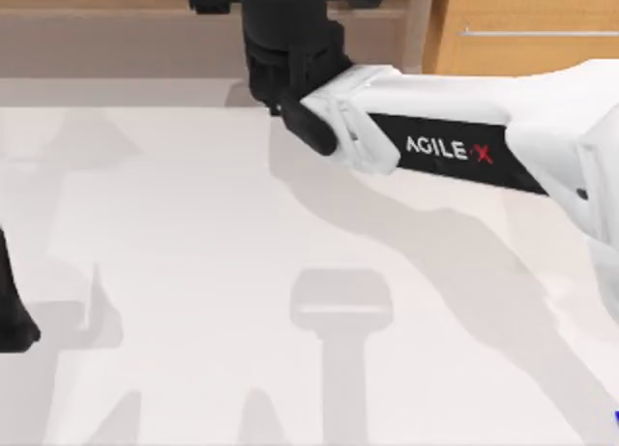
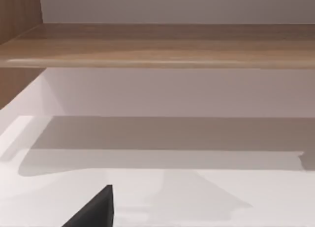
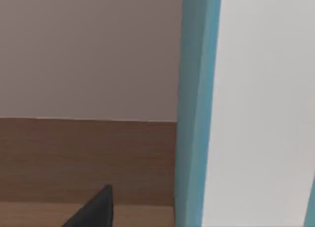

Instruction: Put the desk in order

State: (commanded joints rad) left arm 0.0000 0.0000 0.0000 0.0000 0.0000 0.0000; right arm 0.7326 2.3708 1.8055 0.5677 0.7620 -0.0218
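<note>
The desk (image 1: 193, 272) is a broad white tabletop. At its back stand a light-brown wooden shelf unit (image 1: 116, 20) and, to the right, an orange-wood drawer (image 1: 522, 20) with a slim silver bar handle (image 1: 542, 32). My right arm stretches from the right across the desk, and my right gripper (image 1: 285, 1) reaches into the shelf unit at the back centre. Close in front of it, in the right wrist view, an upright white panel with a blue edge (image 3: 197, 113) stands against the brown shelf wall (image 3: 74, 158). My left arm (image 1: 12, 311) sits parked at the left edge.
The left wrist view looks across the white desk (image 2: 206, 197) toward a wooden shelf board (image 2: 157, 45) with open space beneath it. Shadows of the arms lie on the tabletop. A small blue speck (image 1: 615, 419) shows at the front right corner.
</note>
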